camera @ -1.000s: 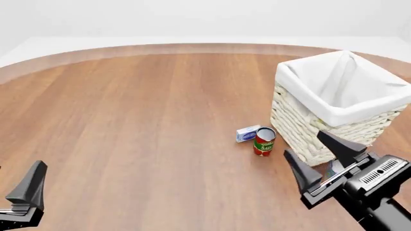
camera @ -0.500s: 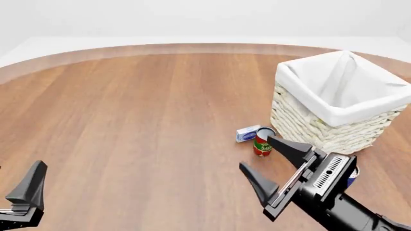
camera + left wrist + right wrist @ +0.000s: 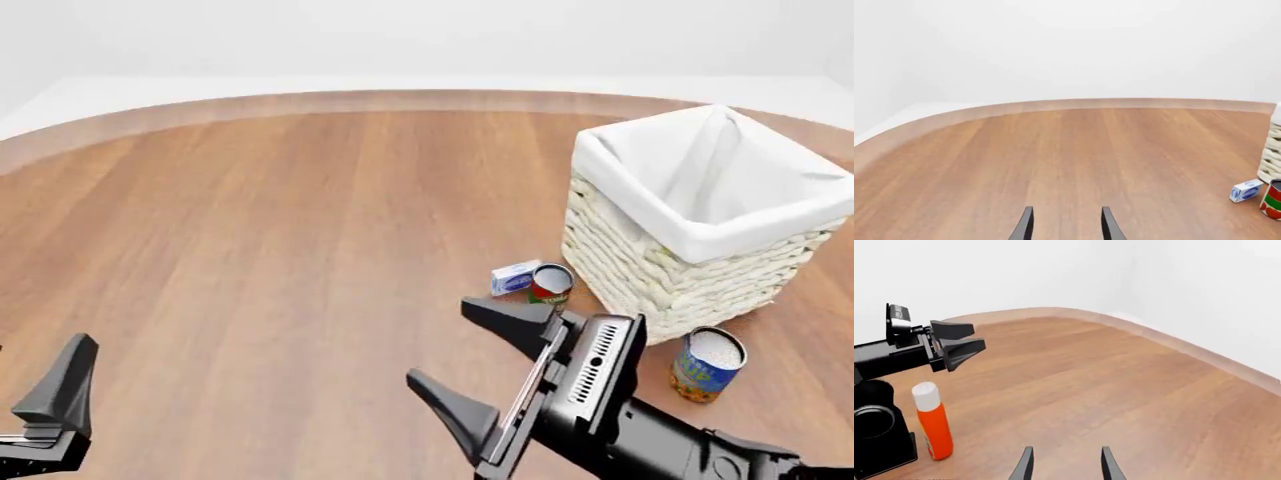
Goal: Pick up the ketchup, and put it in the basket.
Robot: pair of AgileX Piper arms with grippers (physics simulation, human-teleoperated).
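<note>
While the right gripper (image 3: 481, 365) hangs above the near-centre of the table (image 3: 267, 230), its fingers are spread wide with nothing between them; the right wrist view looks across to the left gripper (image 3: 961, 345), likewise spread and holding nothing; in the front view that gripper (image 3: 60, 395) sits at the near left corner. The ketchup (image 3: 933, 421) stands upright on the wood just beside the left arm's black base (image 3: 877, 437), well apart from the basket (image 3: 701, 220); it does not show in the front view. At the basket's near left foot stand a tomato sauce can (image 3: 549, 284) and a small blue-and-white box (image 3: 513, 277); a blue-and-yellow can (image 3: 705, 364) stands just before the basket.
</note>
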